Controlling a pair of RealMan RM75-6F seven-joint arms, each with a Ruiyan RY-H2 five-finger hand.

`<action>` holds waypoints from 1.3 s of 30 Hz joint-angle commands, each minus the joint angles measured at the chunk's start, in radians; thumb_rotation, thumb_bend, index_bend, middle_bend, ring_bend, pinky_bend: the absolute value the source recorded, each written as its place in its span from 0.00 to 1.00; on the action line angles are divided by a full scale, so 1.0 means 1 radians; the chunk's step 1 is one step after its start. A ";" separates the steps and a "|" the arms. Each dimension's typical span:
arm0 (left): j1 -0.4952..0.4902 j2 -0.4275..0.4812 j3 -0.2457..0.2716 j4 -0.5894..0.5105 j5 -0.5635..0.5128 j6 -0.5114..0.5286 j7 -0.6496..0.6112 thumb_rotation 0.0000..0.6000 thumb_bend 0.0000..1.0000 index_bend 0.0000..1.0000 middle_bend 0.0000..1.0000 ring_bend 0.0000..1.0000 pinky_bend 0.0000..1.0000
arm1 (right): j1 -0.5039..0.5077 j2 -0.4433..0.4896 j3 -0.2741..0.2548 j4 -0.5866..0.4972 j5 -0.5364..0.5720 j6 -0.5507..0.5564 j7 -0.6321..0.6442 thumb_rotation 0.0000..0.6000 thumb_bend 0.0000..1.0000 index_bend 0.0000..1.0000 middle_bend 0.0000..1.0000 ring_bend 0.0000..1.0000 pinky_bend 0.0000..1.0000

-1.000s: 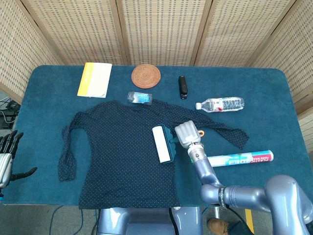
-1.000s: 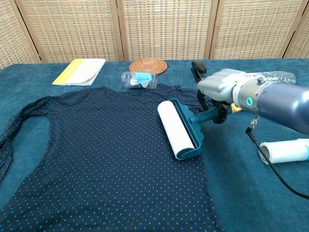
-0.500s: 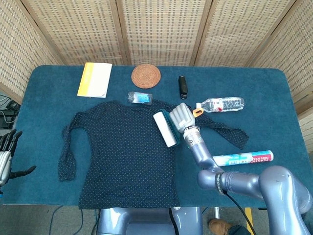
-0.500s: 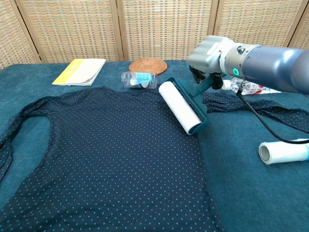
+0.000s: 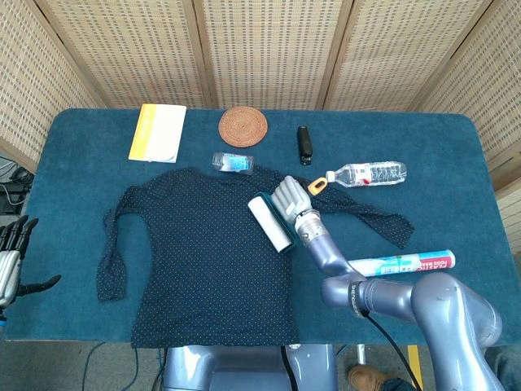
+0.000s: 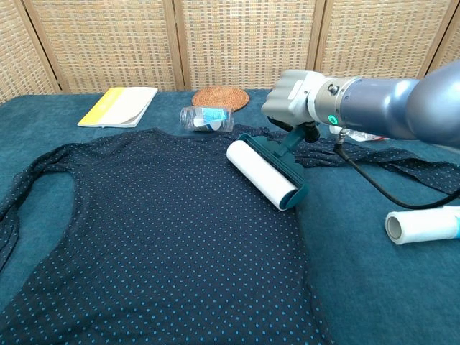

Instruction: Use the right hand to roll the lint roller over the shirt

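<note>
A dark navy dotted shirt (image 5: pixel 195 261) (image 6: pixel 144 237) lies flat across the blue table. My right hand (image 5: pixel 289 197) (image 6: pixel 295 100) grips the teal handle of the lint roller (image 5: pixel 271 223) (image 6: pixel 262 175), whose white roll lies on the shirt's right side below the collar. The handle's orange end (image 5: pixel 317 185) sticks out past the hand in the head view. My left hand (image 5: pixel 11 257) hangs off the table's left edge, fingers apart and holding nothing.
A roll of plastic food wrap lies at the right. Behind the shirt sit a small clear bottle (image 5: pixel 232 162) (image 6: pixel 207 118), a woven coaster (image 5: pixel 242 125), a yellow-and-white booklet (image 5: pixel 157 132), a black stapler (image 5: pixel 304 144) and a water bottle (image 5: pixel 368 173).
My right hand has carried the roller from lower on the shirt's right edge up toward the collar, then a little leftward. The left hand has stayed put.
</note>
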 commanded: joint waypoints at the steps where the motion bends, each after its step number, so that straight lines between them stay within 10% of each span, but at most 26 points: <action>1: 0.000 0.000 0.000 0.001 -0.001 0.000 -0.002 1.00 0.00 0.00 0.00 0.00 0.00 | 0.009 -0.005 -0.006 -0.014 0.011 0.003 -0.008 1.00 0.68 0.72 1.00 1.00 1.00; 39: -0.004 -0.012 0.014 -0.002 0.012 0.003 0.029 1.00 0.00 0.00 0.00 0.00 0.00 | 0.113 -0.123 -0.102 -0.381 0.022 0.292 -0.233 1.00 0.68 0.72 1.00 1.00 1.00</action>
